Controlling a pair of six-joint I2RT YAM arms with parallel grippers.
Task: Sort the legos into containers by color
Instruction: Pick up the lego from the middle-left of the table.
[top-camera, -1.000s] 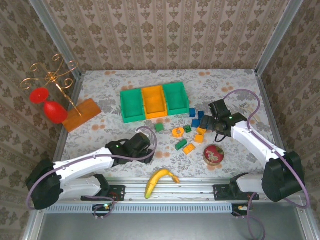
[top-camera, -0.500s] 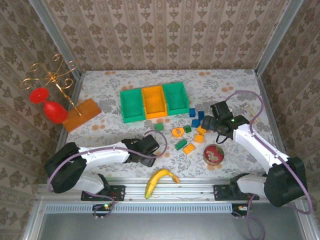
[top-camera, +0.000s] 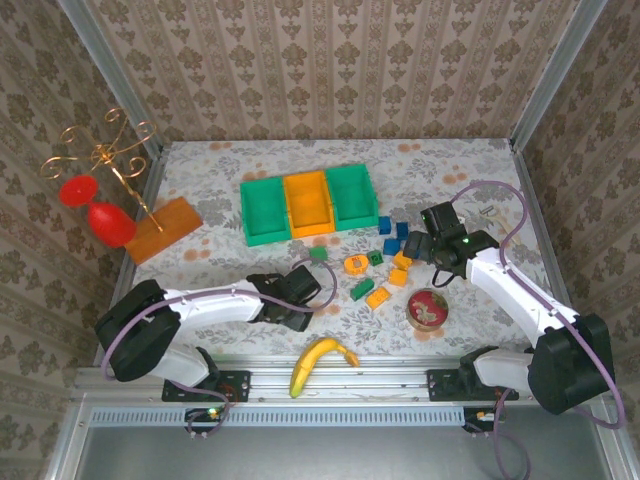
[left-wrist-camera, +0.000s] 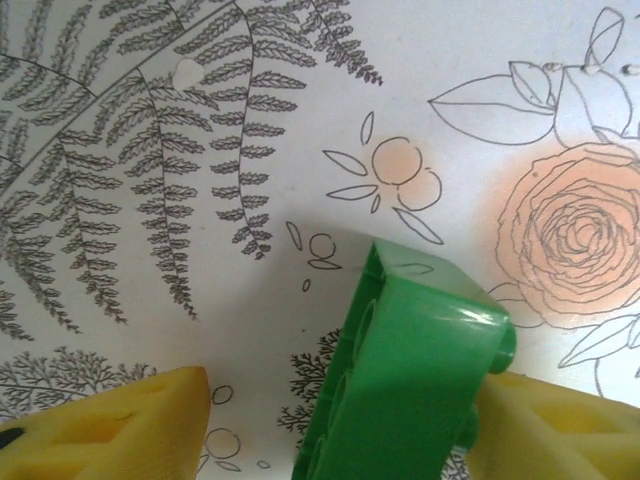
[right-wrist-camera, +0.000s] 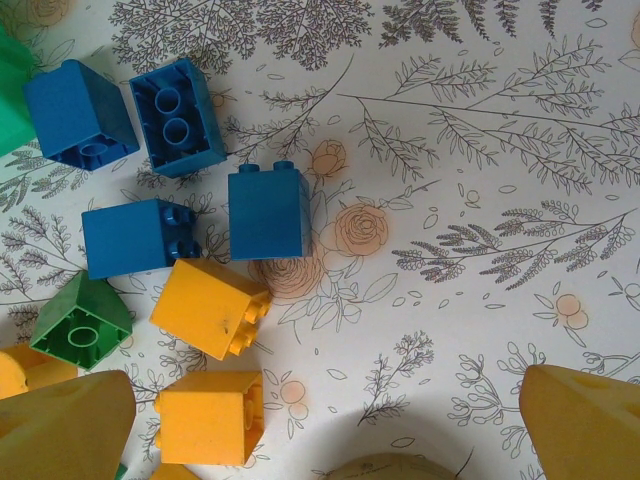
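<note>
Your left gripper (left-wrist-camera: 350, 390) stands half spread around a glossy green lego (left-wrist-camera: 405, 380). A strip of the printed cloth (left-wrist-camera: 200, 150) shows between the brick and the left yellow pad (left-wrist-camera: 110, 425). The studs sit right at the other pad, but you cannot tell whether they touch. The brick lies tipped on its side, its hollow underside facing the left pad. From above, it sits well in front of the containers (top-camera: 310, 231), nearer the banana than the orange middle bin's front wall.

Your right gripper (right-wrist-camera: 325, 440) is spread wide and holds nothing, its rounded yellow fingertips (right-wrist-camera: 60, 425) over fern and rose line drawings. Beyond them lie smooth, boxy legos: four blue ones (right-wrist-camera: 265, 212), two orange-yellow (right-wrist-camera: 208, 308) and one green (right-wrist-camera: 80, 322). This cluster lies in front of and right of the containers' right green bin.
</note>
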